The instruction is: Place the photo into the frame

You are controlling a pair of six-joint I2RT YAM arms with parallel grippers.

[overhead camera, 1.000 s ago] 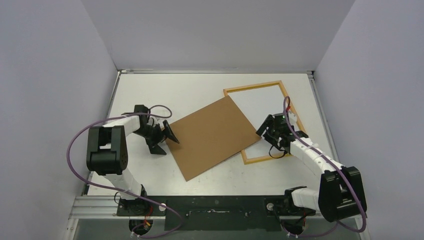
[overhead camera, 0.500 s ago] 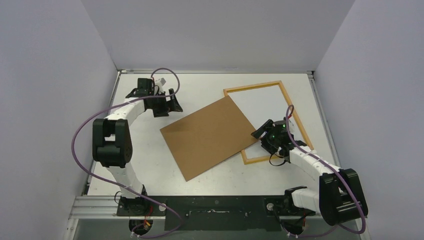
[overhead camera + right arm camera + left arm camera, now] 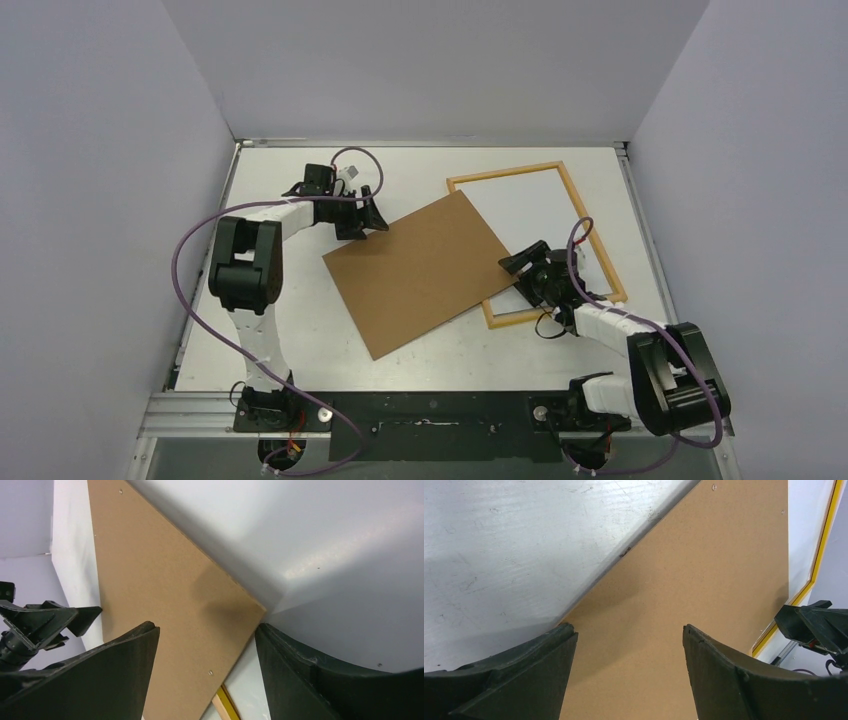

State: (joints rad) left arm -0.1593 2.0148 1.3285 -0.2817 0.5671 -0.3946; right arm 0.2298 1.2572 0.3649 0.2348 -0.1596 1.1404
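Reaching low from opposite sides, the left gripper (image 3: 366, 219) and right gripper (image 3: 519, 266) meet the brown board (image 3: 420, 272). Both stand wide apart, gripping nothing, the right one at a board corner.

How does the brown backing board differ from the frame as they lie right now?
The backing board is a solid brown sheet; the frame is a thin open border, wood-yellow, with white showing inside. The backing board lies on top, covering part of the frame's left rail. The backing board sits centrally; the frame sits farther right and back. Both are flat rectangles, the board skewed more.
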